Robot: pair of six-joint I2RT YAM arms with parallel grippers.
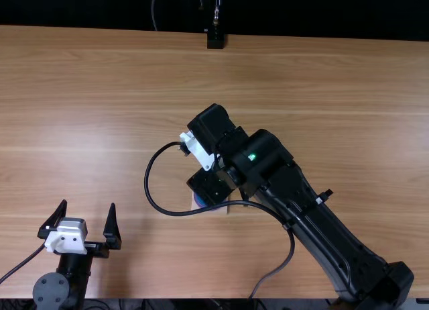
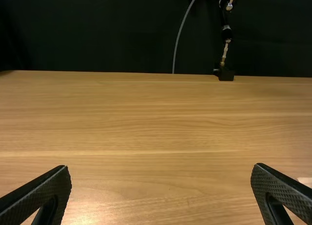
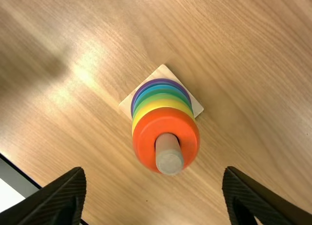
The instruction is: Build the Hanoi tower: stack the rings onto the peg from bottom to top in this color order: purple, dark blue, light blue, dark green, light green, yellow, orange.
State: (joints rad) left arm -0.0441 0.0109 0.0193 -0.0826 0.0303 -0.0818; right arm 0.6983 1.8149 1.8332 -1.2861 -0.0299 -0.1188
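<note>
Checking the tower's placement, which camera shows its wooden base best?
The right wrist view: three corners of the base clear the rings. Top view: part, beside the right arm. Left wrist view: probably a sliver.

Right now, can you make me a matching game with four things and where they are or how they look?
Things:
1. Orange ring
2. Left hand
3. Purple ring
4. Peg

Where or how:
A. Lowest ring, just above the square base
B. Pokes up in the middle
C. Highest ring
D. Wide open, away from the tower

Right pairs: 1-C, 2-D, 3-A, 4-B
</note>
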